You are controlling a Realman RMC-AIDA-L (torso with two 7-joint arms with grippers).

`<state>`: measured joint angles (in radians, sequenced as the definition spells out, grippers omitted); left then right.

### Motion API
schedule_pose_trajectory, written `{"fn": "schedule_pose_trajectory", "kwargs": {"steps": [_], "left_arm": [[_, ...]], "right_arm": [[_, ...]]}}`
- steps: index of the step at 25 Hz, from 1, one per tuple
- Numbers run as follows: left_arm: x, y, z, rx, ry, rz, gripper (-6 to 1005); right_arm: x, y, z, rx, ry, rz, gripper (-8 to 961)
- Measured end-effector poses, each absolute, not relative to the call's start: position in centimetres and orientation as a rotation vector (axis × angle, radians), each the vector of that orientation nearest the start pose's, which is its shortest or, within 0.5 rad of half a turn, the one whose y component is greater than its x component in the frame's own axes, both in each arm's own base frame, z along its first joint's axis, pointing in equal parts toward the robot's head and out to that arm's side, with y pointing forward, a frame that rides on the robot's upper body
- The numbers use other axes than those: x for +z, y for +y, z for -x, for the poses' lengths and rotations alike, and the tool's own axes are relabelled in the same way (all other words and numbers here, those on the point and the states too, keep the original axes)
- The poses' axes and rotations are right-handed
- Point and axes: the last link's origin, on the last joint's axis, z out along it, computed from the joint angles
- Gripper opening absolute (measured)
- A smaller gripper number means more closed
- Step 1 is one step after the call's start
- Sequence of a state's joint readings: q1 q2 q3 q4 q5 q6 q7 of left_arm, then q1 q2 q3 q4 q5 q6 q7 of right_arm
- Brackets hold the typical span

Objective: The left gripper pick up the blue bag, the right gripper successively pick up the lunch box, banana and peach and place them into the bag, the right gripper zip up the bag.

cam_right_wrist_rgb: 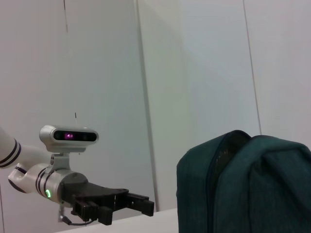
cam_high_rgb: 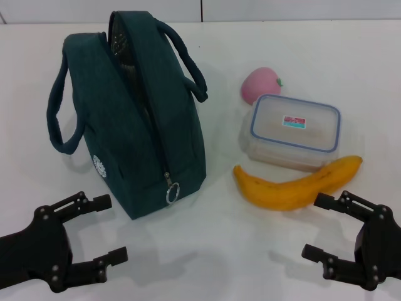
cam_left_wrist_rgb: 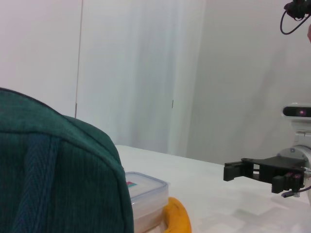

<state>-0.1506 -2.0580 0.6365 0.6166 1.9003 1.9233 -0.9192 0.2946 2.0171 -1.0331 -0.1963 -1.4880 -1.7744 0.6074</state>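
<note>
The dark green bag is stood upright at left centre, unzipped along its top. The lunch box, banana and peach are grouped at right. Both the left gripper and right gripper are held spread and empty at the bottom corners.

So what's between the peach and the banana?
The lunch box sits between the peach and the banana, seen in the head view.

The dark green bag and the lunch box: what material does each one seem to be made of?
The dark green bag looks like soft woven fabric with a matte, ribbed surface; a shiny foil-like lining shows at its open top. The lunch box seems to be clear hard plastic, glossy, since its inside shows through the blue-rimmed lid.
</note>
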Motion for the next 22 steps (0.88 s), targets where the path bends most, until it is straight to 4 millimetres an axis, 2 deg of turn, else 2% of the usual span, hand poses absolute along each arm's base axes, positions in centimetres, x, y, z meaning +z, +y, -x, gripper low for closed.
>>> {"fn": "schedule_pose_trajectory", "kwargs": {"steps": [11,14,18,22], "left_arm": [[2.1,18.8,32.5,-0.962,-0.401,2.649,872],[2.6,18.8,32.0,-1.038,-0.451,2.643,872],[4.7,19.7,31.2,-1.209,-0.678,2.583,871],[7.4,21.6,30.8,-1.329,-0.951,2.501,870]], "right_arm": [[-3.3,20.8,-29.9,1.117,0.238,2.582,796],[-3.3,20.8,-29.9,1.117,0.238,2.580,795],[-3.3,20.8,-29.9,1.118,0.238,2.581,794],[-3.3,20.9,-29.9,1.119,0.239,2.582,794]]}}
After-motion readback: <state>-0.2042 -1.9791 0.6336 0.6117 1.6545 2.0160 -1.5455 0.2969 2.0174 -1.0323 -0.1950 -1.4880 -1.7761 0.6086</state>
